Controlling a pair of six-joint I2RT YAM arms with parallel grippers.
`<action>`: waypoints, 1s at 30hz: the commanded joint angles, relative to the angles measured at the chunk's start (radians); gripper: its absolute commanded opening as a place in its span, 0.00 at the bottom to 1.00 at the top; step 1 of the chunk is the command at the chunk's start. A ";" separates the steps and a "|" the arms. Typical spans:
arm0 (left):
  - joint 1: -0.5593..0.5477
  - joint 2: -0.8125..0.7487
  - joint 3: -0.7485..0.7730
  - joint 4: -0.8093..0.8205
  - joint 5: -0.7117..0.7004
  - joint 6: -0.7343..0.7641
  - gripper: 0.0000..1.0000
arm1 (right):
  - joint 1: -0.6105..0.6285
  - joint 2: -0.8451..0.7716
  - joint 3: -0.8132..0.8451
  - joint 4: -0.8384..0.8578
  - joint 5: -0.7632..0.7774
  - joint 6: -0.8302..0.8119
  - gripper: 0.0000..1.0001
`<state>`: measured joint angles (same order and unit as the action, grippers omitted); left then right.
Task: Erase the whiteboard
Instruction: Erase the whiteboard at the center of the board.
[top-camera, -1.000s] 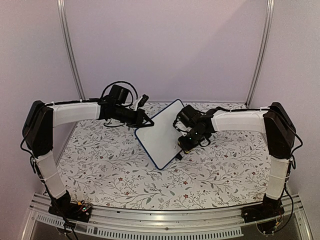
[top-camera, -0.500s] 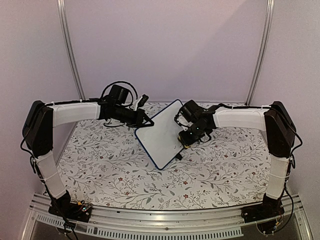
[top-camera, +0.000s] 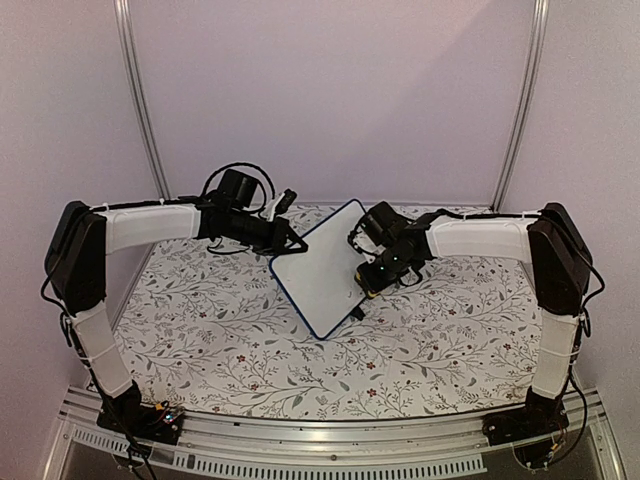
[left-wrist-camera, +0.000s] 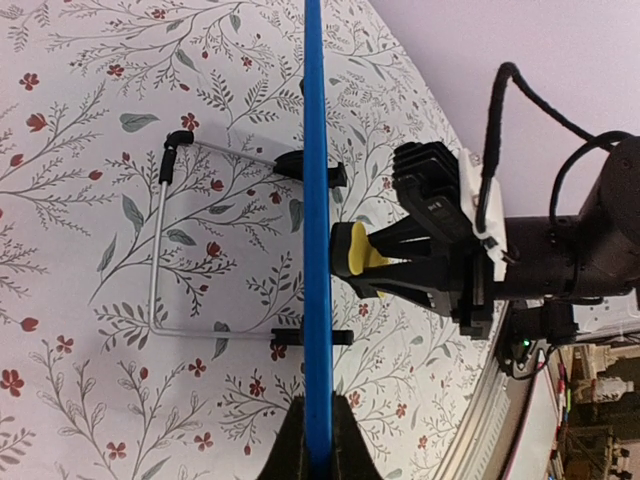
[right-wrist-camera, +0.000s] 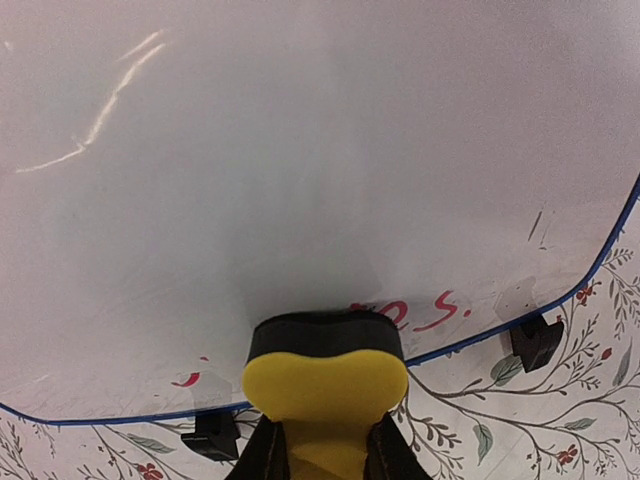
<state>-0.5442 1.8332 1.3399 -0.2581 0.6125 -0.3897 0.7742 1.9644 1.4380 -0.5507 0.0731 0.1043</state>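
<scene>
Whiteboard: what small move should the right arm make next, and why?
Probably slide the eraser sideways along the lower edge of the whiteboard, keeping it pressed on. Red marks remain either side of it there, while the rest looks clean. The left gripper clamps the board's edge, steadying it.

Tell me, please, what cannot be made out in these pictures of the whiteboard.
Right wrist view: the yellow eraser covers the middle of the red writing on the whiteboard; the words are unreadable.
Top view: the board's face is too small to show marks clearly.
Left wrist view: the board is edge-on, its face hidden; the left tool is cut off by the bottom edge.
</scene>
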 joint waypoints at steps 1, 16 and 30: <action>-0.021 0.023 0.008 -0.041 -0.013 0.055 0.00 | 0.014 -0.005 -0.024 0.043 -0.028 -0.007 0.20; -0.021 0.012 0.007 -0.040 -0.014 0.055 0.00 | 0.014 -0.008 0.060 0.055 -0.013 -0.013 0.20; -0.021 0.015 0.004 -0.035 -0.005 0.052 0.00 | 0.099 -0.003 -0.067 0.031 -0.099 -0.055 0.20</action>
<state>-0.5442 1.8332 1.3411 -0.2600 0.6117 -0.3908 0.8291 1.9572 1.4040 -0.5411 0.0620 0.0746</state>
